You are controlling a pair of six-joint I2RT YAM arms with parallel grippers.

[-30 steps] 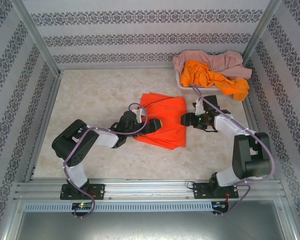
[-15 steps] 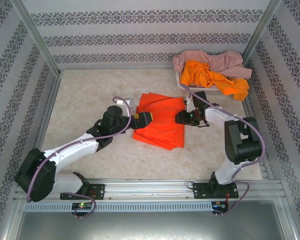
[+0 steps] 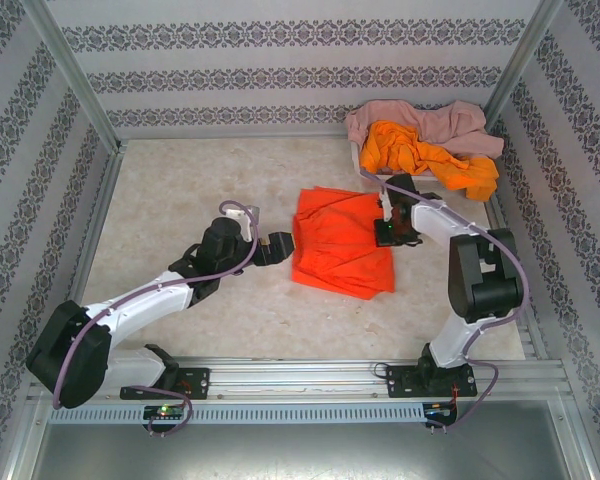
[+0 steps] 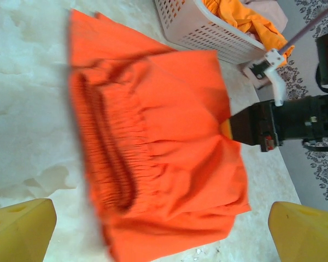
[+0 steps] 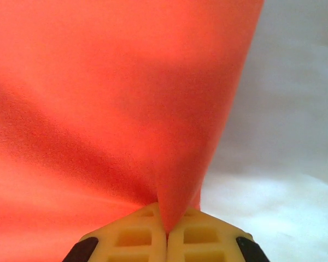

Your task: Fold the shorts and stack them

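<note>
Pinching the right edge of the orange shorts [image 3: 340, 250], right gripper [image 5: 167, 232] is clamped on the cloth; shorts lie mid-table [image 3: 180, 190]; left gripper [image 3: 278, 246] spread wide just left of them, not touching; second orange pair [image 3: 410, 150] and pink pair [image 3: 420, 118] heaped in white basket [image 4: 202, 27], far right corner.

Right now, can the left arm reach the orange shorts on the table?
Probably yes: its open fingers face the orange shorts from right beside them, and nothing lies between.

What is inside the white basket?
Crumpled orange shorts and pink shorts are heaped in the basket, spilling over its rim. Anything beneath them, and the basket's bottom, is covered.
</note>
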